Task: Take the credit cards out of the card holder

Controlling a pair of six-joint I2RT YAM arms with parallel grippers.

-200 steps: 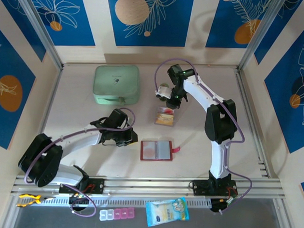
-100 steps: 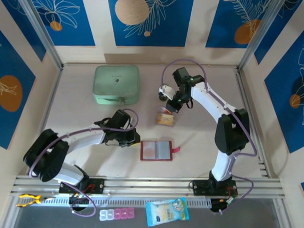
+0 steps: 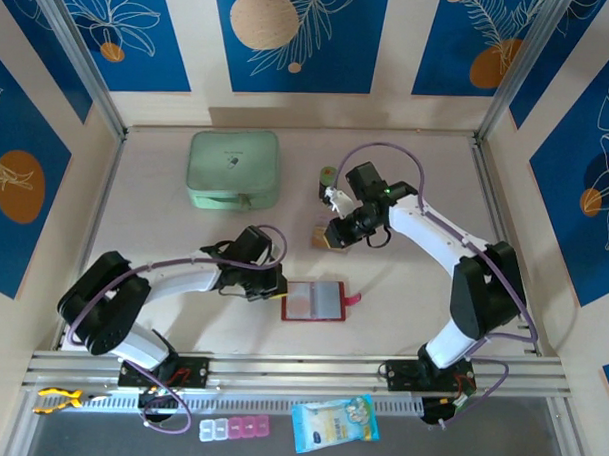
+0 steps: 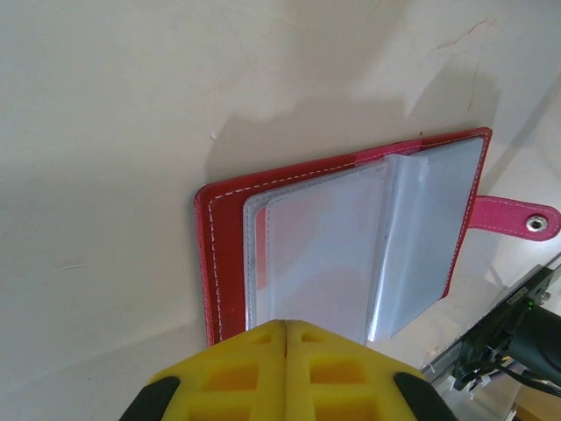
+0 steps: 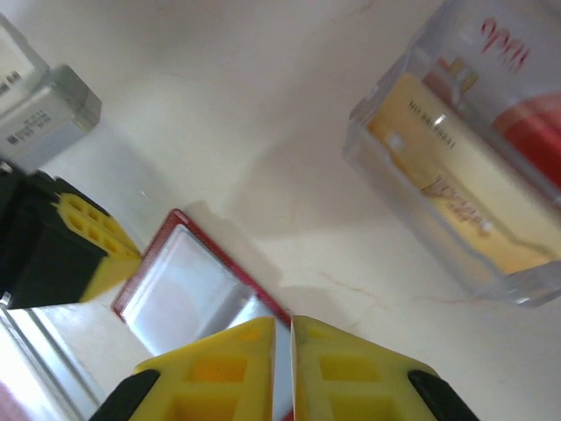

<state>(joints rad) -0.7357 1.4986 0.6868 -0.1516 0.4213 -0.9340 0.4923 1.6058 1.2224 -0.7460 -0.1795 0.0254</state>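
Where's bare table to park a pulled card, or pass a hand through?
Free: far-right corner behind the right arm; left strip between the mint-green case and the left rail; near strip between the card holder and the front rail. Crowded: centre, where left gripper, right gripper, holder and clear tray bunch.

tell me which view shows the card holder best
Left wrist: the card holder lies open up close, with its clear sleeves and snap tab plain. The top external view shows it whole but small. The right wrist view catches part of it, blurred.
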